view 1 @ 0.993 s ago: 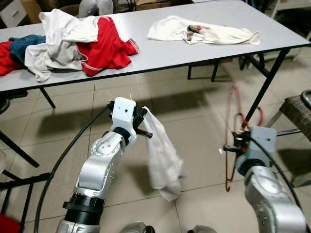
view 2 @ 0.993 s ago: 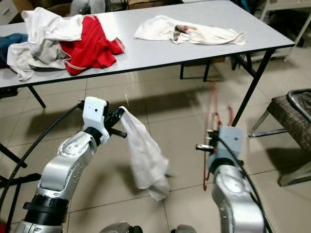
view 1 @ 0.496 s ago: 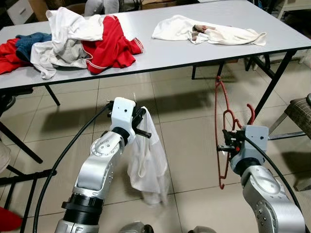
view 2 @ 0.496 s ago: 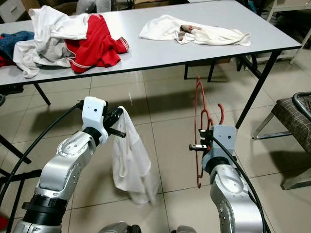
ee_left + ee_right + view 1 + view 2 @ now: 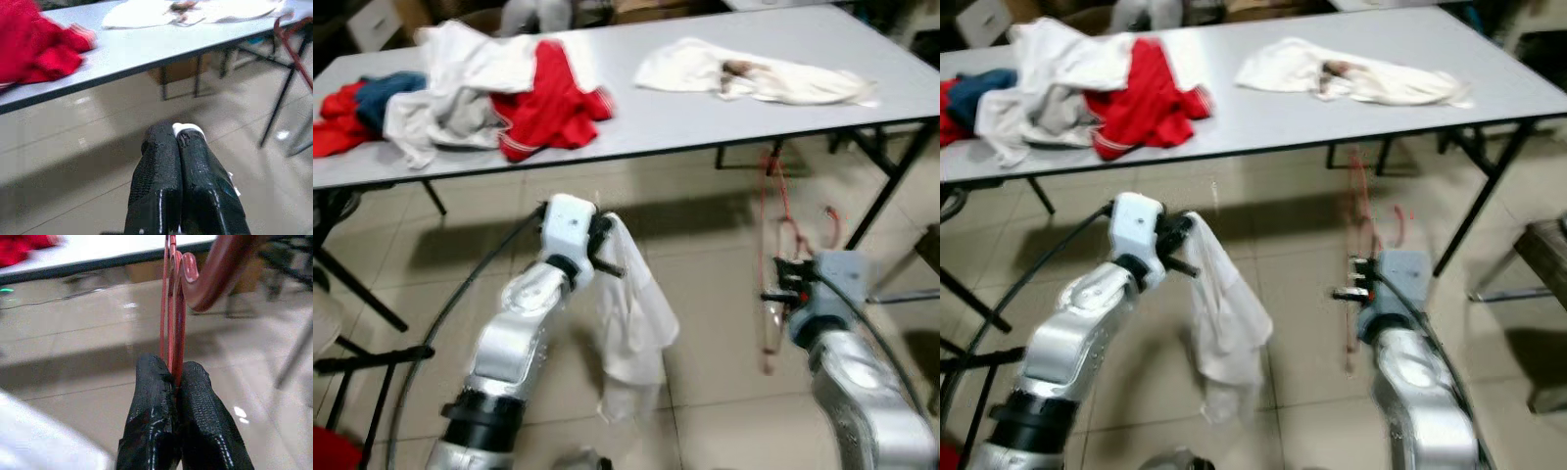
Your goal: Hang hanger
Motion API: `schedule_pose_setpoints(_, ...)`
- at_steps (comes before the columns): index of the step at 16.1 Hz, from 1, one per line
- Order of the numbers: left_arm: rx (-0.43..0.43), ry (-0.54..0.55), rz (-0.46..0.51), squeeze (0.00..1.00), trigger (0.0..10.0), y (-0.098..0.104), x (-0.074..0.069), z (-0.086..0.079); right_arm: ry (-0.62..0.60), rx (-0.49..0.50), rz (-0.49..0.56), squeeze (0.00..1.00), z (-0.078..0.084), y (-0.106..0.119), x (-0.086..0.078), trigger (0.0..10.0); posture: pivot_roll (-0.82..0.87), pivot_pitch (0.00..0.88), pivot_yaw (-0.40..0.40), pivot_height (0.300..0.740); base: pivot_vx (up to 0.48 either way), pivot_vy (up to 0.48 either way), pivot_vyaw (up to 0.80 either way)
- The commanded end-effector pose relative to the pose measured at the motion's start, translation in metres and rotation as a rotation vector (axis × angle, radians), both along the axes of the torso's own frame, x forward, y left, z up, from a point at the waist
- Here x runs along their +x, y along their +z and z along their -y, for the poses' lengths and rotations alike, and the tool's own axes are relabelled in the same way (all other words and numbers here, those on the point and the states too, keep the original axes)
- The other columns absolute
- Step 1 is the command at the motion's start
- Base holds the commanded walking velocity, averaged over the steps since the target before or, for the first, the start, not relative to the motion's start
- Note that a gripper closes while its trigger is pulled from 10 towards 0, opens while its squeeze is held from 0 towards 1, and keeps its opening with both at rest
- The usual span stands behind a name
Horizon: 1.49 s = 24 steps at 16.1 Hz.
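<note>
The right gripper (image 5: 172,377) had its jaws clenched on a red hanger (image 5: 171,308), the thin red wire pinched between the two black fingers (image 5: 151,396). From that grip the hanger rose upright past the fingertips, its hook curling over beyond them, and its lower part ran down below the jaws toward the tiled floor (image 5: 705,294). In the head views, which were blurred, the hanger (image 5: 773,235) stood in front of the right arm, out in the open air short of the bench (image 5: 685,113) and below the level of its top.

The left gripper (image 5: 177,142) had its jaws pressed together on a white garment (image 5: 631,313); a small fold of white cloth showed at the fingertips (image 5: 188,131), and the rest of the garment hung down loosely beneath the jaws, over the floor. The two grippers were held well apart, with the garment hanging between the arms, nearer the left one.

Beyond both sets of jaws ran the long grey bench. On it, ahead of the left gripper, lay a heap of clothes with a red garment (image 5: 553,103), white pieces and something blue (image 5: 377,93). Ahead of the right gripper a white cloth (image 5: 754,78) lay spread flat, with a small brown patch on it.
</note>
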<state>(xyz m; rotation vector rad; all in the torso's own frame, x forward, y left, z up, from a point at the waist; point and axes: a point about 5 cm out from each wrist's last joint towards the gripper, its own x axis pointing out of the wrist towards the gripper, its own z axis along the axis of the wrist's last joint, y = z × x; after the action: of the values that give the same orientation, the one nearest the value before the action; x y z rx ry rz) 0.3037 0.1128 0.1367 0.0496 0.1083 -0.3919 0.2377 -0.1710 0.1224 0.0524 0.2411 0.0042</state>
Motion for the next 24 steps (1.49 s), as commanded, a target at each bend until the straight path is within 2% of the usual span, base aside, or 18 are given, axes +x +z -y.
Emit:
schedule_pose_setpoints(1, -0.016, -0.013, 0.046, 0.0, 10.0, 0.011, 0.002, 0.005, -0.009, -0.021, 0.004, 0.0, 0.006, 0.001, -0.001, 10.0, -0.04, 0.038, 0.096, 0.74, 0.277, 0.0, 0.0)
schedule_pose_setpoints(15, -0.03, -0.048, 0.05, 0.0, 10.0, 0.014, 0.007, 0.011, 0.007, -0.003, 0.035, 0.0, 0.011, 0.011, 0.0, 10.0, -0.05, 0.034, 0.108, 0.74, 0.277, 0.0, 0.0)
schedule_pose_setpoints(17, -0.031, -0.052, 0.051, 0.0, 10.0, 0.014, 0.007, 0.011, 0.013, 0.006, 0.038, 0.0, 0.011, 0.012, 0.0, 10.0, -0.05, 0.032, 0.108, 0.74, 0.277, 0.0, -0.8)
schedule_pose_setpoints(24, -0.046, -0.045, 0.067, 0.0, 10.0, 0.02, 0.011, 0.011, 0.104, -0.098, 0.07, 0.0, 0.019, 0.026, 0.001, 10.0, -0.07, 0.023, 0.109, 0.74, 0.279, 0.0, -0.11)
